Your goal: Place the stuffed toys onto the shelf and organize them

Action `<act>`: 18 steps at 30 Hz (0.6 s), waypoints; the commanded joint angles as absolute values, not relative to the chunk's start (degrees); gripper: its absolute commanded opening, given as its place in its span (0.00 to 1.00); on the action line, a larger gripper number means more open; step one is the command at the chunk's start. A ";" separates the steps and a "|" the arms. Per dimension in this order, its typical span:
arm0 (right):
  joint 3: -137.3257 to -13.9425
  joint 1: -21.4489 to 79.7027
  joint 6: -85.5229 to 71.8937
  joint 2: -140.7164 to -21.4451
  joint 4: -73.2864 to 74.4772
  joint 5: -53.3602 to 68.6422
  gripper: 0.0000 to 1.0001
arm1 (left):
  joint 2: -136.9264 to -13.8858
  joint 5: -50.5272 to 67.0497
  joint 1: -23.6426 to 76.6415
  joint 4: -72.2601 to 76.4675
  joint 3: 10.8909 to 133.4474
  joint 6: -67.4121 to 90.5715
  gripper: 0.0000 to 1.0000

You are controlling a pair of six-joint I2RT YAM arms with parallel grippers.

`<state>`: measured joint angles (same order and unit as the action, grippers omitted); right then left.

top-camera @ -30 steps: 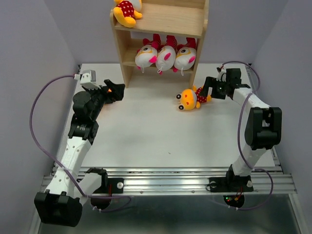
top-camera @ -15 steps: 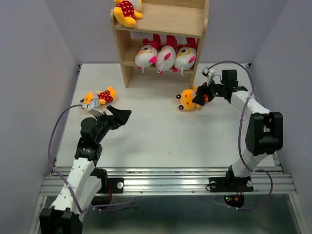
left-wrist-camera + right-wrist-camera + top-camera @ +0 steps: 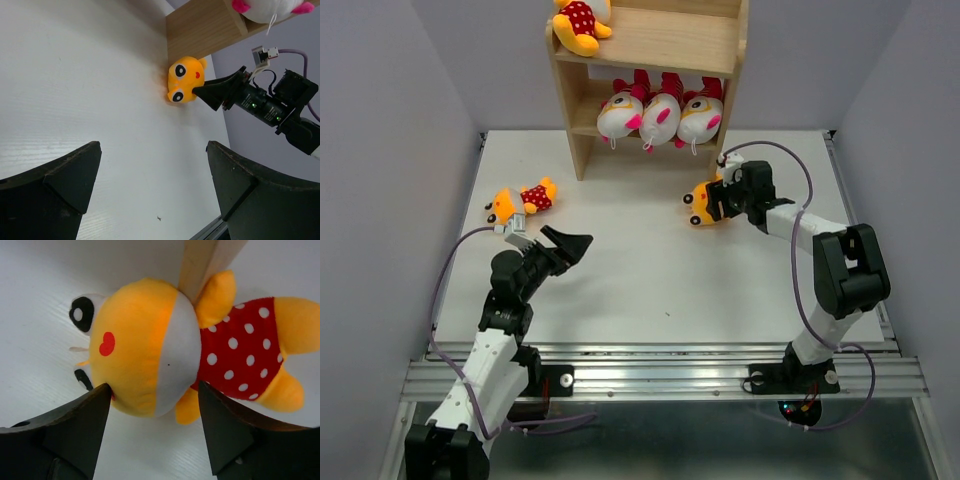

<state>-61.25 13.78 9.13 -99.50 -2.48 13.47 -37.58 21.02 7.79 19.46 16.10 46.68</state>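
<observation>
**A:** Right claw status?

**B:** Right claw (image 3: 718,200) is down over a yellow doll (image 3: 145,345) lying on the table (image 3: 650,285) at 1 o'clock, just beside the shelf (image 3: 655,42) foot. In the wrist view the fingers (image 3: 75,432) are spread wide, one on each side of the doll's head. It isn't clamped. Can't tell whether the pads touch the plush.

**A:** Doll pose?

**B:** Flat on the table. From above, the head is at 8 o'clock of the red dotted shirt.

**A:** Left side?

**B:** Left claw (image 3: 570,243) is raised at 9 o'clock above the table. Its jaws are wide apart with nothing between them. Its camera looks across the table at that doll and the right claw.

**A:** Other toys?

**B:** A second yellow doll (image 3: 520,200) lies on the table at 10 o'clock, near the left claw and clear of it. A third yellow doll (image 3: 580,25) is on the upper board at its left end. The white-headed dolls (image 3: 660,118), three of them, are on the board below, packed side by side with heads facing out. The shelf stands at 12 o'clock on the table.
</observation>
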 commanded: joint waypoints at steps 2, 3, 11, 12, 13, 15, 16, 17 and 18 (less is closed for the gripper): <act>-59.77 13.54 5.80 -99.75 -8.88 4.83 0.60 | -34.98 21.71 8.26 23.82 13.89 48.43 0.97; -59.59 13.54 5.63 -100.02 -8.79 5.27 0.55 | -34.98 21.71 8.35 24.17 13.63 48.69 0.97; -61.00 13.54 4.04 -99.06 -3.00 15.17 0.01 | -39.63 24.96 10.19 27.59 13.54 49.22 0.98; -60.74 13.54 3.61 -97.92 -2.55 16.86 0.01 | -40.07 25.05 10.89 28.12 13.62 49.31 0.97; -60.47 13.54 1.78 -94.95 -1.94 18.53 0.01 | -40.60 24.96 11.68 29.43 13.54 49.22 0.97; -60.03 13.54 -4.26 -91.86 -0.18 23.89 0.01 | -42.62 22.86 15.80 31.80 13.45 48.96 0.97; -60.12 13.54 -7.09 -90.45 1.13 25.73 0.01 | -43.41 21.72 17.73 32.77 13.45 48.61 0.97; -59.94 13.54 -9.73 -88.09 2.80 26.97 0.01 | -44.55 19.01 19.93 33.65 13.88 48.43 0.98; -59.94 13.54 -15.41 -87.20 3.51 29.94 0.01 | -47.00 17.77 24.30 36.36 14.06 48.25 0.98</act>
<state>-59.51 13.47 -1.83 -95.26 1.04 19.09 -43.62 21.37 16.97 27.11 13.72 49.34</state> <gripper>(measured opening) 0.039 0.974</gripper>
